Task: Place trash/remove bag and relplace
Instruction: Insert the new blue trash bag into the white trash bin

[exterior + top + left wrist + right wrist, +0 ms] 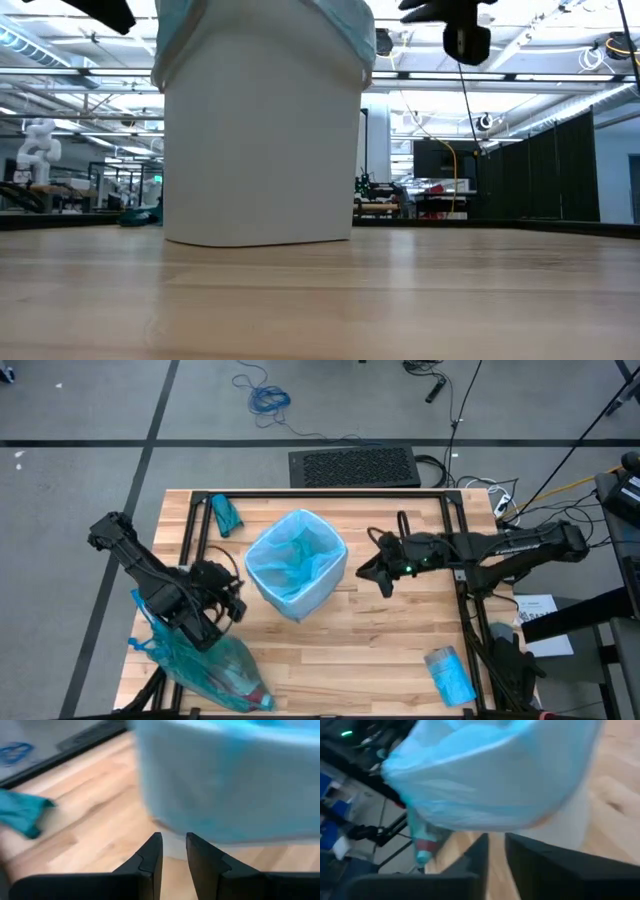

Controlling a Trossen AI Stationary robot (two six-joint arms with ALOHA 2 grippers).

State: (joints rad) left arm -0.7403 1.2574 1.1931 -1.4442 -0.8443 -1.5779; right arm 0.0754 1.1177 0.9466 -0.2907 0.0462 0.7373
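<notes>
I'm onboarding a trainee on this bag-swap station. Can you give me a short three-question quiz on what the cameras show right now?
1. True or false: the white bin at mid-table has a blue liner fitted over its rim.
2. Where does the filled, tied bag lie? A) inside the bin B) at the table's near left corner, under the left gripper C) on the floor
3. Fill in: the right gripper hovers just to the ____ of the bin in the high view.

Key: 1 true; 2 B; 3 right

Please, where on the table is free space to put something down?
Bare wood lies in front of the white bin, between the full blue bag and the folded blue packet. Crowded: the left arm over the full bag, the right gripper beside the bin.
</notes>
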